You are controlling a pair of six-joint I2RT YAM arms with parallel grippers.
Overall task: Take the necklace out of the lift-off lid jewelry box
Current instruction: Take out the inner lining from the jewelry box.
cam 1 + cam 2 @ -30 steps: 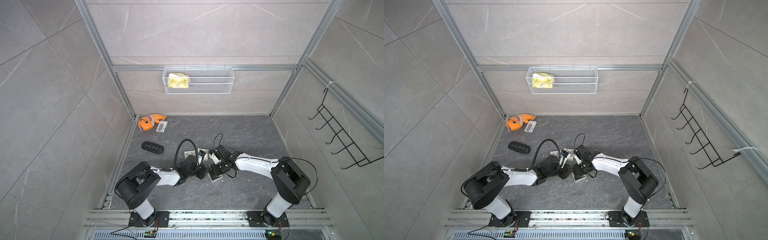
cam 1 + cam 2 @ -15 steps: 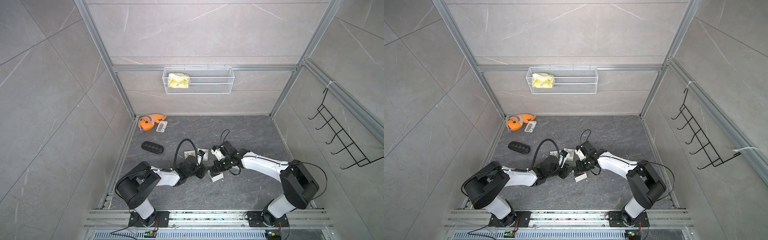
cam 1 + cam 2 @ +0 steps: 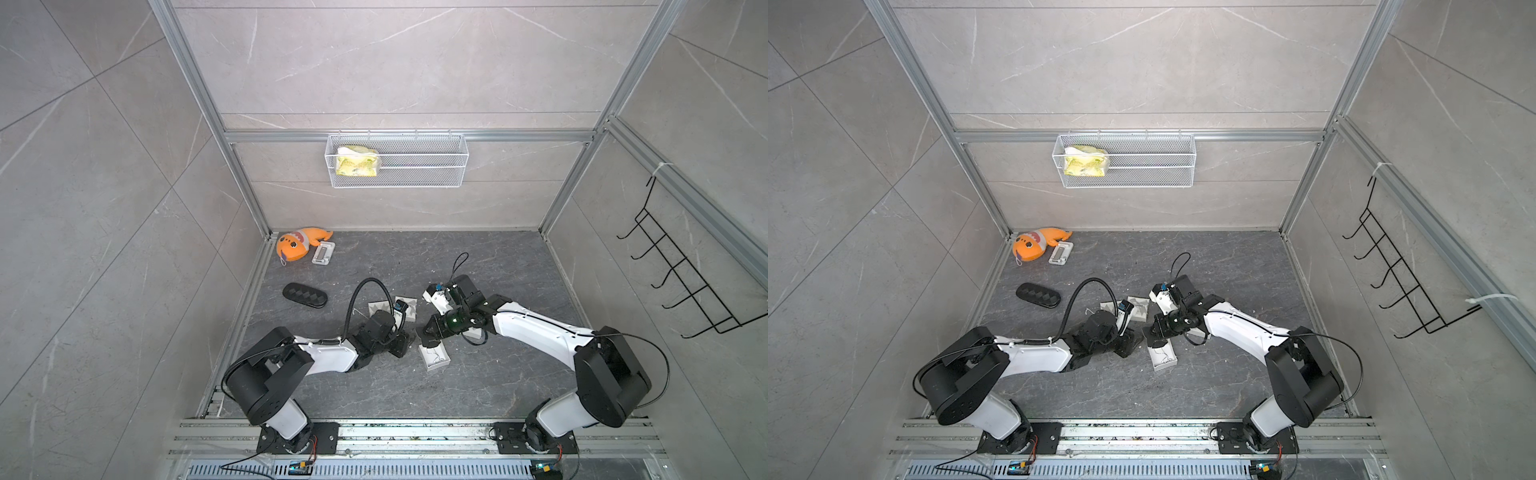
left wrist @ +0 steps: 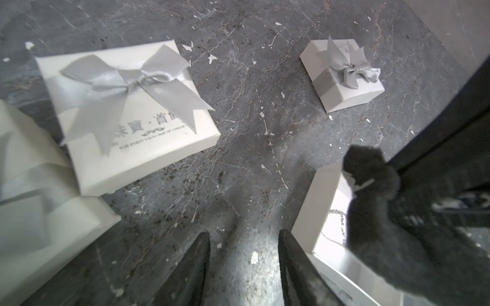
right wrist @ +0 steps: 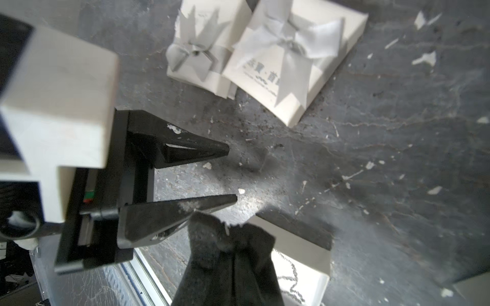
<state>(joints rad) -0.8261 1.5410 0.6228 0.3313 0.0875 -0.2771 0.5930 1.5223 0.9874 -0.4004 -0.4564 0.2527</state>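
Necklace (image 4: 334, 228) lies inside the open box base (image 4: 318, 201) on the worktop (image 4: 252, 79). We note right claw (image 5: 233, 231) closed tight above its corner; left claw (image 4: 244, 235) partly spread, holding nothing, just beside the base.

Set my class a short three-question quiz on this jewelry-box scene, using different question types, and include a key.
1. True or false: the necklace lies inside the open box.
2. Which fingers stand apart with nothing between them? A) left fingers B) the other arm's C) none
3. Fill in: the wire basket on the back wall holds a ____ packet.
Key: 1 true; 2 A; 3 yellow.
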